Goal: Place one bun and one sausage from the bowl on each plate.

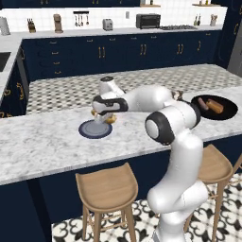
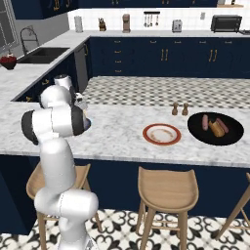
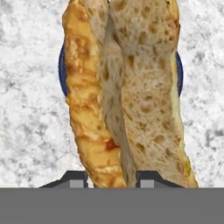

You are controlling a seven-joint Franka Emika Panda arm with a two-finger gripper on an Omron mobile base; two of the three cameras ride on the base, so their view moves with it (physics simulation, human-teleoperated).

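Your pincer (image 1: 102,115) hangs over the dark blue-grey plate (image 1: 95,129) on the marble tabletop (image 1: 42,142), and it is clenched on a bun (image 1: 109,118). In the hand view the bun (image 3: 127,87) stands between the two dark fingertips (image 3: 148,179), split side facing you, golden crust on the left and pale porous crumb on the right. You can see the plate's blue rim (image 3: 62,74) peeking out on both sides behind the bun, so the bun sits directly above the plate. Whether it already touches the plate you cannot tell from these views.

From the left base view, the arm reaches leftward across the tabletop, with the bun showing as a yellow-brown shape just beneath the wrist at the plate's far edge. In the right base view the arm's own body covers most of that plate; only a sliver of blue (image 2: 87,123) shows beside the elbow.

Look right along the tabletop for the rest. The red-rimmed plate (image 2: 161,134) lies bare near the middle. Just beside it to the right is the black bowl (image 2: 215,129), holding two sausages (image 2: 205,121) and another bun (image 2: 218,129). Two small brown shakers (image 2: 179,109) stand just behind, between the red-rimmed plate and the bowl. Wooden stools (image 2: 167,191) are tucked under the tabletop's near edge.
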